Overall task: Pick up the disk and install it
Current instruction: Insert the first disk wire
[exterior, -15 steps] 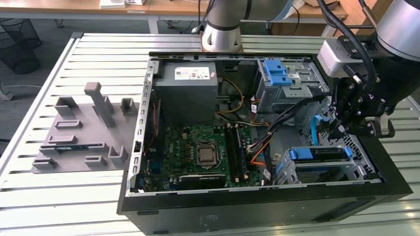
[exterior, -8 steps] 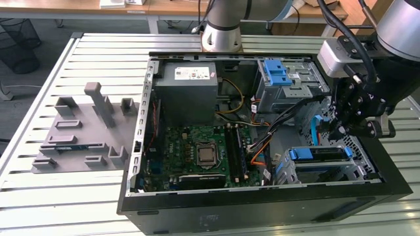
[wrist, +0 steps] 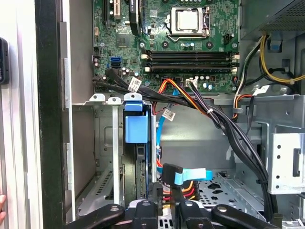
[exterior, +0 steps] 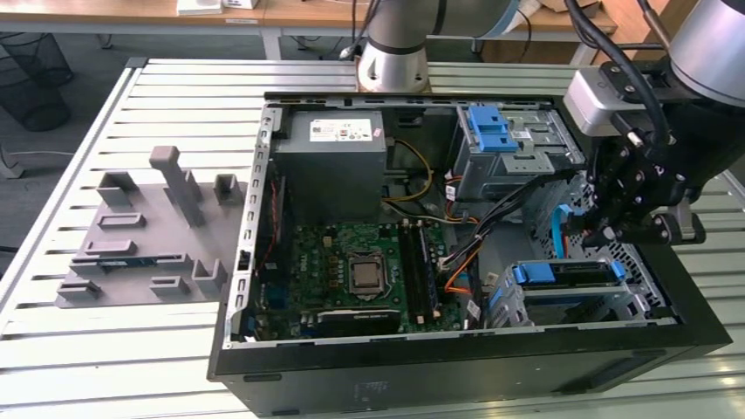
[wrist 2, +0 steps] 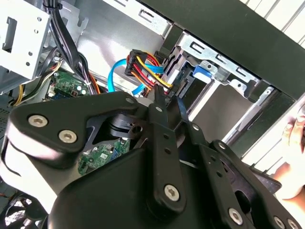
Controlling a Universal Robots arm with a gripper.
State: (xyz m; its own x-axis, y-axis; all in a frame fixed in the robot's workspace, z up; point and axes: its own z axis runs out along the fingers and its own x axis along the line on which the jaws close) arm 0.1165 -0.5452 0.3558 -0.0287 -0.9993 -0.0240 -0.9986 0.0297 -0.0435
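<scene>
Tool (exterior: 629,229) hovering over open computer case (exterior: 349,367), jaw state impossible to tell.
Disk (wrist: 135,128) seated in cage: rigid, fairly heavy, shock-sensitive; best gripped by blue handle tab.

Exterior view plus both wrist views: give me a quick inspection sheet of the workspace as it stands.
Surface: slatted metal table under an open computer case.
Job's things: disk in blue carrier seated upright in the drive cage.
Clutter: gray fixture at the exterior view's left.
Grippers: gripper above the case's drive end; finger state unclear.
Cables: black bundle; orange and blue leads near the cage.
Surroundings: a hand beyond the case; wire bin.
</scene>
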